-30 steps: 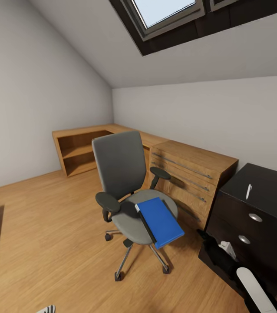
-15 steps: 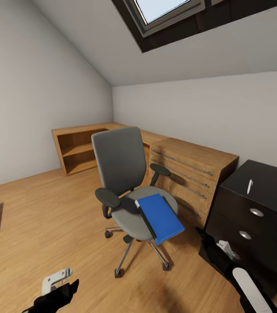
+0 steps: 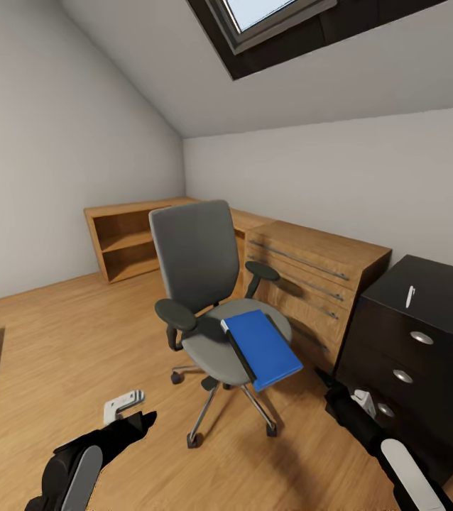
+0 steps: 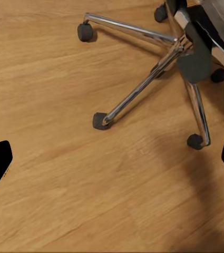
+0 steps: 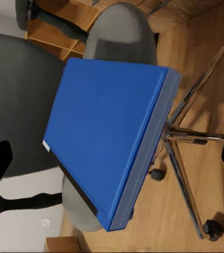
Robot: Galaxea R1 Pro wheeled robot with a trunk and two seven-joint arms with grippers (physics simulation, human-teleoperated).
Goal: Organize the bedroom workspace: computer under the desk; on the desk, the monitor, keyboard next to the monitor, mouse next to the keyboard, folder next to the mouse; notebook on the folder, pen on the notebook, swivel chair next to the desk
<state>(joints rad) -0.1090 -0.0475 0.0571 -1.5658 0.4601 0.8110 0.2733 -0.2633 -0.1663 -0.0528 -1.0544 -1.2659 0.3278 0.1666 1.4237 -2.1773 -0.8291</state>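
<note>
Resting on the seat of the swivel chair (image 3: 212,298) is one folder (image 3: 263,348), blue on its broad face with a dark spine along one long edge. It lies flat but overhangs the front edge of the seat, one corner projecting past the cushion. From the right wrist camera I read the same folder (image 5: 104,139) as a thick slab with a plain blue cover and a small white tab at one corner.

I count one chair: grey backrest, grey seat, two dark armrests, a chrome star base on black casters. The left wrist camera looks down at that base (image 4: 159,68), where five casters are in frame on the wooden floor (image 4: 90,200).

One pen (image 3: 409,296), white, lies on top of the dark drawer unit (image 3: 411,348), well apart from the folder. Beside that unit stands one wooden drawer chest (image 3: 312,284), and beyond it a low wooden shelf unit (image 3: 131,241) runs into the corner.

I see the left claw (image 3: 123,406) low over the floor near the chair base; its fingers sit wide apart and hold nothing. The right claw (image 3: 365,404) is low beside the dark unit, its tips at opposite edges of its wrist camera, spread wide and empty.
</note>
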